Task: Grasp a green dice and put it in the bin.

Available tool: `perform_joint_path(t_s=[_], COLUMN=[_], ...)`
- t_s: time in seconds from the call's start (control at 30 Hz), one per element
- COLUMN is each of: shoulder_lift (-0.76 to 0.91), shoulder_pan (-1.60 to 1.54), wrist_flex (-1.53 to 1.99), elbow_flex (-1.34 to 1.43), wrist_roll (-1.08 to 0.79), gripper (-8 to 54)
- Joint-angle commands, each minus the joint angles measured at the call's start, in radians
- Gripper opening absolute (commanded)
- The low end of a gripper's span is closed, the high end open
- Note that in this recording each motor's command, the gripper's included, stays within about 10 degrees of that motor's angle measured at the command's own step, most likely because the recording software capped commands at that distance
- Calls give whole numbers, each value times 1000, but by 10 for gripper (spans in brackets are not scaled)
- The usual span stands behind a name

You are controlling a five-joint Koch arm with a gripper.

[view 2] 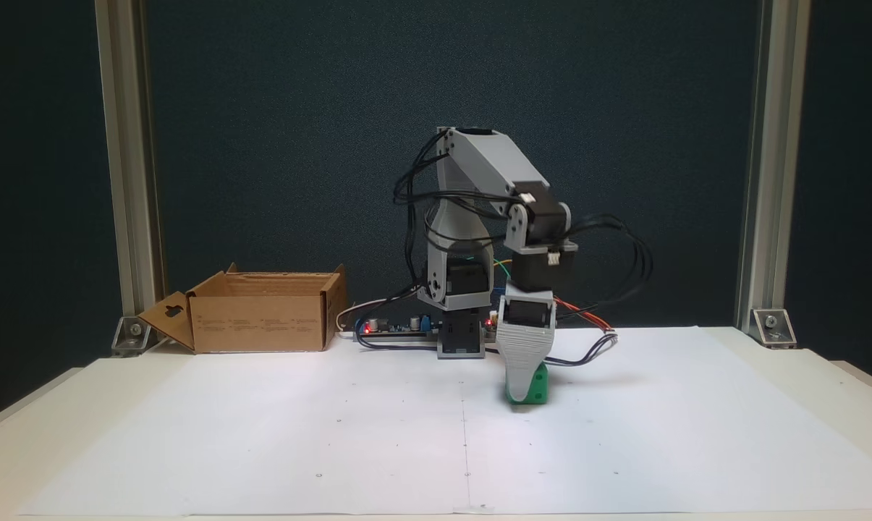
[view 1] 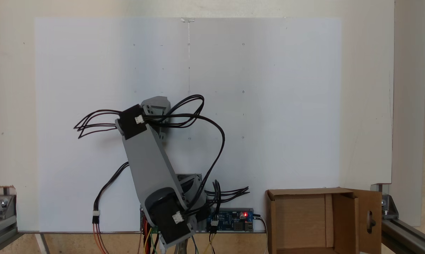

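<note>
1. In a fixed view, the gripper (view 2: 526, 383) points straight down at mid-table, its grey finger (view 2: 522, 354) covering the green dice (view 2: 533, 388) on the white sheet (view 2: 334, 434); finger spread cannot be told.
2. The bin (view 2: 262, 318) stands at the table's far left corner.
3. From above, the arm (view 1: 152, 165) hides the dice; the bin (view 1: 300, 225) shows its bare inside.

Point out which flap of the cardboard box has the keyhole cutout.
On the bin, it is the flap folded outward at the left end in a fixed view, farthest from the tool. The other raised flaps are plain.
</note>
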Motion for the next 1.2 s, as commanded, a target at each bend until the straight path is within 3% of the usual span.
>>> perform_joint_path(t_s=[0.0, 0.87, 1.13, 1.17], shoulder_lift=[-6, -44, -44, -44], shoulder_pan=[-9, 5, 21, 21], wrist_flex=[-5, -51, -51, -51], elbow_flex=[-11, -9, -9, -9], wrist_roll=[63, 61, 61, 61], gripper=[420, 395, 379, 355])
